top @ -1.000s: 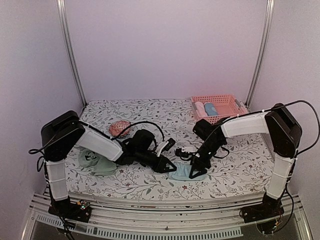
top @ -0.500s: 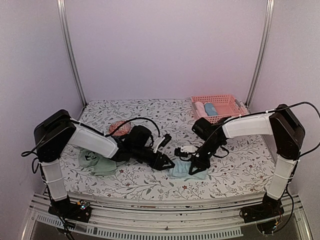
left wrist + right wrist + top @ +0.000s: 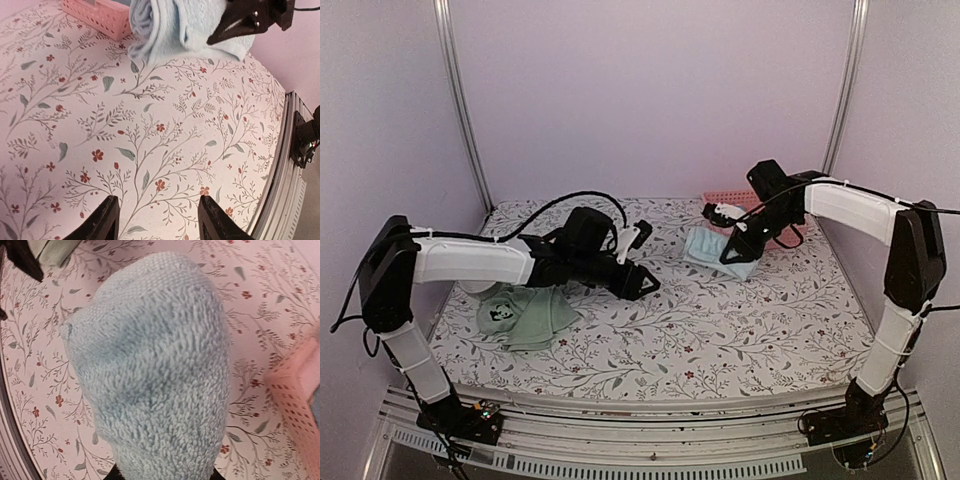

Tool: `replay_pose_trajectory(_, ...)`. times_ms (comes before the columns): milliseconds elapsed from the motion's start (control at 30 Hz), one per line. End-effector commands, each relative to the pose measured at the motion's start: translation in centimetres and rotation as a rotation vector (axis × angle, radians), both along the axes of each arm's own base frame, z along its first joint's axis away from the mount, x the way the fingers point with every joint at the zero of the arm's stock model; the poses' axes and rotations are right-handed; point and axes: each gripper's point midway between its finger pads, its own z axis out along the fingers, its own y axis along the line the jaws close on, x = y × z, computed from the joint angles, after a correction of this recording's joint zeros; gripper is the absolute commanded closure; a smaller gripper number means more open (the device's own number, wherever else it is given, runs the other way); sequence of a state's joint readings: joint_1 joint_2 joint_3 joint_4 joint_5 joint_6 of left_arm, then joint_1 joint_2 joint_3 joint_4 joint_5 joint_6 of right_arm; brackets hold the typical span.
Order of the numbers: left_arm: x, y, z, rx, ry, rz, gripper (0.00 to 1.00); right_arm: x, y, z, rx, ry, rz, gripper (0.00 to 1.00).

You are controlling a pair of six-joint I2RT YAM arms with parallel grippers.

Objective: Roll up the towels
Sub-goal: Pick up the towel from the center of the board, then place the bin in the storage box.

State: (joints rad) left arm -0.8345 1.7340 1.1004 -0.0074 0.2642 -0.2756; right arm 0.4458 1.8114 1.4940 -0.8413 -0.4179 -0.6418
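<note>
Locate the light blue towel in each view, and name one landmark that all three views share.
Top external: the light blue towel is right of centre, toward the back.
Left wrist: top centre.
Right wrist: fills the middle of the picture.
Shared landmark: the pink basket, close by the towel in each view.

- I see two matching arms: the left arm (image 3: 470,262) and the right arm (image 3: 850,210) each have long white shells between chunky black joint blocks.
- Just behind the left pincer (image 3: 645,287) is a black wrist housing with a small white fitting, and a black cable (image 3: 555,203) arcs back from it.
- Its fingers (image 3: 102,220) are matte black, tapering wedges.
- Behind the right pincer (image 3: 735,250) there is another white fitting, and a thin black wire (image 3: 930,207) runs above the shell.
</note>
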Motion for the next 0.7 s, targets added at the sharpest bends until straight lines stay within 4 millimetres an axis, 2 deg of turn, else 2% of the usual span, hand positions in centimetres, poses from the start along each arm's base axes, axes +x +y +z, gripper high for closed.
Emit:
replay_pose_trajectory(0,3.0,1.8,1.9,0.115,-0.088,0.114,0.44,6.9,-4.0,4.2,-0.065,-0.161,-0.234,0.87)
replay_pose_trajectory(167,5.3,3.4,3.5,0.129,-0.157,0.193,0.42,13.9,-9.6,6.9,-0.084,-0.25,-0.496,0.89)
replay_pose_trajectory(267,6.1,3.7,3.5,0.135,-0.148,0.188,0.42,17.2,-13.1,7.3,-0.096,-0.289,-0.639,0.89)
replay_pose_trajectory(433,6.8,3.8,2.9,0.174,-0.122,0.191,0.42,21.1,-17.5,5.1,-0.145,-0.3,-0.807,0.88)
replay_pose_trajectory(533,7.1,3.8,2.7,0.172,-0.114,0.192,0.42,22.7,-18.7,3.3,-0.178,-0.292,-0.873,0.89)
replay_pose_trajectory(667,7.8,4.3,1.9,0.176,-0.088,0.217,0.42,24.6,-19.0,1.7,-0.177,-0.288,-0.9,0.9)
